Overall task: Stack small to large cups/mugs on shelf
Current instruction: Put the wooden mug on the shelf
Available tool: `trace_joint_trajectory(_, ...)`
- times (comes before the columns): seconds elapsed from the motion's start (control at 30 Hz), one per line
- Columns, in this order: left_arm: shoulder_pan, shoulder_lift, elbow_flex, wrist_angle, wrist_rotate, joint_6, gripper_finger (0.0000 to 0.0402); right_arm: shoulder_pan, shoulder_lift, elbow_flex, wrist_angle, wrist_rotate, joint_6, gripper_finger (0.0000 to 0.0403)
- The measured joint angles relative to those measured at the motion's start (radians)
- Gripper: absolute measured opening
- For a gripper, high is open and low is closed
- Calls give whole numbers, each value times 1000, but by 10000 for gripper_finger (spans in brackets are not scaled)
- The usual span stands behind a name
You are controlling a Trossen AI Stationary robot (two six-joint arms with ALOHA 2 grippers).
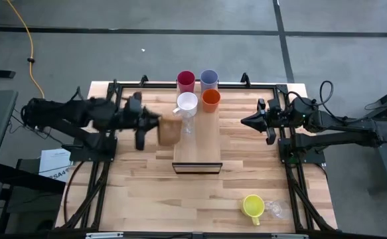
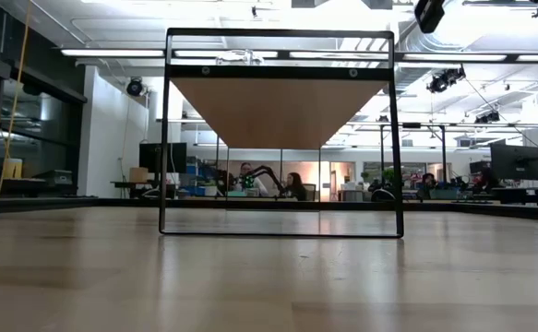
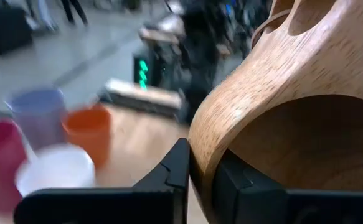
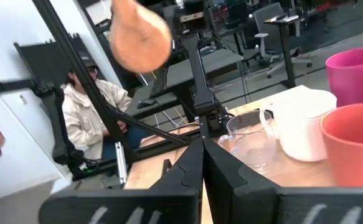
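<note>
The wooden cup point(image 1: 169, 131) is clamped at its rim by the left tool point(image 1: 154, 122), at nine o'clock of the shelf point(image 1: 197, 149) (beside the white mug point(image 1: 187, 103)). The right tool point(image 1: 247, 121) is held together.

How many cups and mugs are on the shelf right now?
5: red tumbler, lavender-blue tumbler, white mug, orange tumbler and clear glass crowd the shelf's far end. Others may be hidden.

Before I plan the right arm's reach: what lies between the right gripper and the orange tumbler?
In the high view, only bare light-wood tabletop lies between the shut right gripper and the orange tumbler on the shelf.
</note>
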Motion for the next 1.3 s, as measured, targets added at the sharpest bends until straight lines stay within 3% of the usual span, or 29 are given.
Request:
trace_joint_trajectory(0.2,160,-26,-268,455,184,4,18,0,0,0,0,-1,45,0)
trace_joint_trajectory(0.37,153,-29,-420,624,208,-103,18,1,7,0,15,-1,69,0)
trace_joint_trajectory(0.6,74,-31,-427,642,159,-113,18,11,54,1,84,-37,85,0)
trace_joint_trajectory(1.3,76,-31,-427,595,140,-115,18,29,48,0,109,-69,61,0)
